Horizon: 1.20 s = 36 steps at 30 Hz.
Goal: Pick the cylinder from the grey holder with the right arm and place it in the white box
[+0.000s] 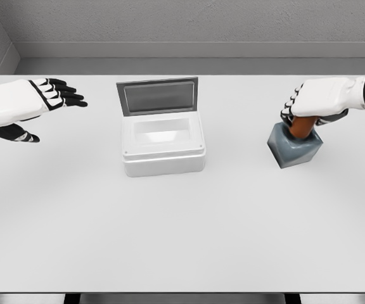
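In the back half, on the right side of the white table (182,240): grey holder (294,147), tilted, with the orange-brown cylinder (301,126) standing in it. Clasped around the cylinder's top, the right hand (315,100), fingers curled over it. Toward the table's middle, white box (163,144), lid upright, well apart from the holder. At the left edge, left hand (27,104), fingers spread, holding nothing.

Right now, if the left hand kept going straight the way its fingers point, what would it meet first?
The left hand points right across the table. First in that line is the raised lid of the white box, though height is unclear from the head view and the hand might pass above or behind it.
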### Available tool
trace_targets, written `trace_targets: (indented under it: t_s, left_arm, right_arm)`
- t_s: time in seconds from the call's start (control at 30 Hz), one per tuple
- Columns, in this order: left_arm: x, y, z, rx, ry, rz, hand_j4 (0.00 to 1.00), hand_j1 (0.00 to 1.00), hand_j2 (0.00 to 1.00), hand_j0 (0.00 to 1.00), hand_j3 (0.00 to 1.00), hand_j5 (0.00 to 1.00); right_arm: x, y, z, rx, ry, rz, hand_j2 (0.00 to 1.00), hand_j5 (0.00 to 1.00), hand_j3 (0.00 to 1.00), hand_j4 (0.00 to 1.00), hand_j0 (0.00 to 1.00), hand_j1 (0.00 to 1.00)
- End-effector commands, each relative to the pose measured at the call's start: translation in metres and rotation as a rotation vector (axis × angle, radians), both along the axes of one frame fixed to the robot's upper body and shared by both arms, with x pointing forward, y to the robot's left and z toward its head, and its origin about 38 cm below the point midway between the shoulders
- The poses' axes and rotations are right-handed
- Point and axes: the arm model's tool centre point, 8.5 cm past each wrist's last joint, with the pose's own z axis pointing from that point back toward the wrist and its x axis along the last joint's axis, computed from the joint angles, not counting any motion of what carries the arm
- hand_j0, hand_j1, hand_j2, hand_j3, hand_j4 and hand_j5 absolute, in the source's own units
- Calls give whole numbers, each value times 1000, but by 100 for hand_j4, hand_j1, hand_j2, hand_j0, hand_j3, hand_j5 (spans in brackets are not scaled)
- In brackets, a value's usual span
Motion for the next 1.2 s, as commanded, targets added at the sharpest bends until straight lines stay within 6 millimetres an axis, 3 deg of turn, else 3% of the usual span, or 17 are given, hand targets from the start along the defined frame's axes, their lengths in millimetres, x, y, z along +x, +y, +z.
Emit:
trace_targets:
  t_s: [0.0,0.33,0.67,1.17]
  left_arm:
    - [0,0,1,-6,0,2,100,100,100,100,100,100]
    - [1,1,2,-6,-1,3,100,100,100,100,100,100]
    - [1,1,2,-6,-1,3,100,100,100,100,100,100]
    - [3,2,2,1,-5,9,100,100,100,100,100,100]
  right_arm:
    - [0,0,1,9,-5,-3,39,39,39,39,39,39]
    - [1,1,17,6,-41,7,39,39,39,39,39,39]
    - [0,17,26,13,-65,49,39,39,39,39,39,39]
    - [9,61,34,44,-92,133,39,39,39,39,39,39]
